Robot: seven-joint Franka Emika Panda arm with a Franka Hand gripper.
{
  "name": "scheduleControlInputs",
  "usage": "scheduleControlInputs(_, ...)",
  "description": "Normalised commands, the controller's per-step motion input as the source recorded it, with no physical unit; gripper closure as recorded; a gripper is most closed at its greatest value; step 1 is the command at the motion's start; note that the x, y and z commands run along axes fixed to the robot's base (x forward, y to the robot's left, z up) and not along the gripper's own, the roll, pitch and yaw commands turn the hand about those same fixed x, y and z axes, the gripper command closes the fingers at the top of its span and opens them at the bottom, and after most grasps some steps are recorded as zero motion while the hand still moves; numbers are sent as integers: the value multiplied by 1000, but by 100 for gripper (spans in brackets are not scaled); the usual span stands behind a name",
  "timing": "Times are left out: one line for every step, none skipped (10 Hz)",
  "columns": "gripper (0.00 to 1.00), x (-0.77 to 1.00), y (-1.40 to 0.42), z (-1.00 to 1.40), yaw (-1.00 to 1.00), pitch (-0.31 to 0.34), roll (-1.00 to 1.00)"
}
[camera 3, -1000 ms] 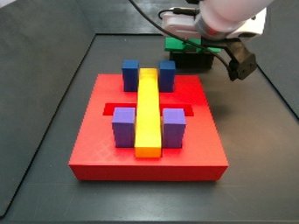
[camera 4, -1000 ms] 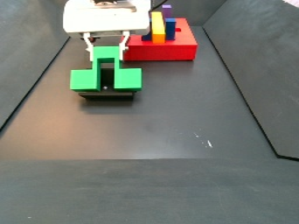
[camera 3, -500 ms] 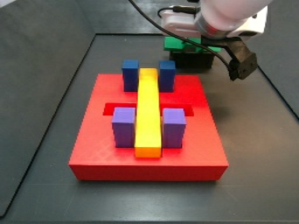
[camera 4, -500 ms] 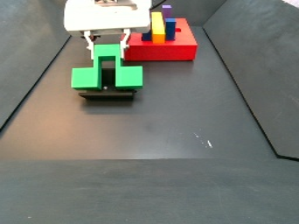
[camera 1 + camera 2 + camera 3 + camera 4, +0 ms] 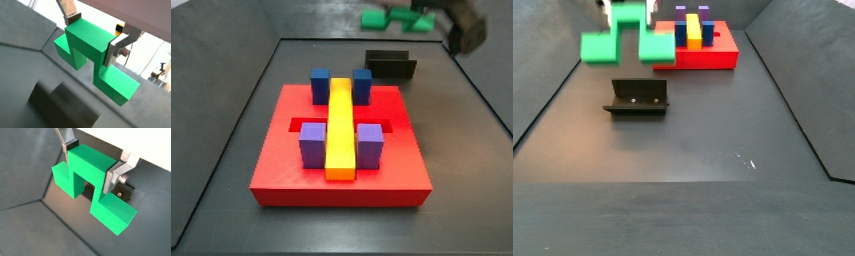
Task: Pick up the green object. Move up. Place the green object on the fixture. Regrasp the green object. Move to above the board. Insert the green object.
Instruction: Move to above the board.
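Observation:
The green object (image 5: 85,46) is off the floor, its raised central block clamped between my gripper's (image 5: 94,32) silver fingers (image 5: 116,46); both wrist views show the plates pressed on its two sides (image 5: 90,168). In both side views it hangs in the air above the dark fixture (image 5: 392,66), which stands bare (image 5: 637,97). The piece shows blurred at the top of a side view (image 5: 392,17) and clearer in a side view (image 5: 627,42). The gripper (image 5: 627,6) is mostly cut off by the frame edge. The red board (image 5: 278,170) lies beside the fixture.
On the board (image 5: 714,58) stand a long yellow bar (image 5: 339,128), two blue blocks (image 5: 341,84) and two purple blocks (image 5: 342,145). Dark walls border the floor, and a raised ledge runs along one side (image 5: 814,120).
The gripper has risen with the green object, lifting it off the fixture, where it rested half a second ago. The fixture now stands bare.

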Motion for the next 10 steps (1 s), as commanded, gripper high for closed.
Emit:
scheduleControlInputs(100,4,24,1400,-23,35,-44)
scheduleControlInputs(100,1,18,1400,-22,49,-18)
scheduleControlInputs(100,14,10,1400,-6,60,-13)
scheduleControlInputs(100,19,-4,689,-1,82,-12)
scheduleControlInputs(100,42,-3,214,14,88,11)
scheduleControlInputs(100,-983,-1400,280,60,84,-1000)
scheduleControlInputs(100,-1004,-1400,301,64,71,-1000)
scheduleControlInputs(100,-1049,-1400,314,72,51,-1000)
scheduleControlInputs(100,-1101,-1400,279,79,40,-1000)
scheduleControlInputs(100,-1080,-1400,285,83,34,-1000)
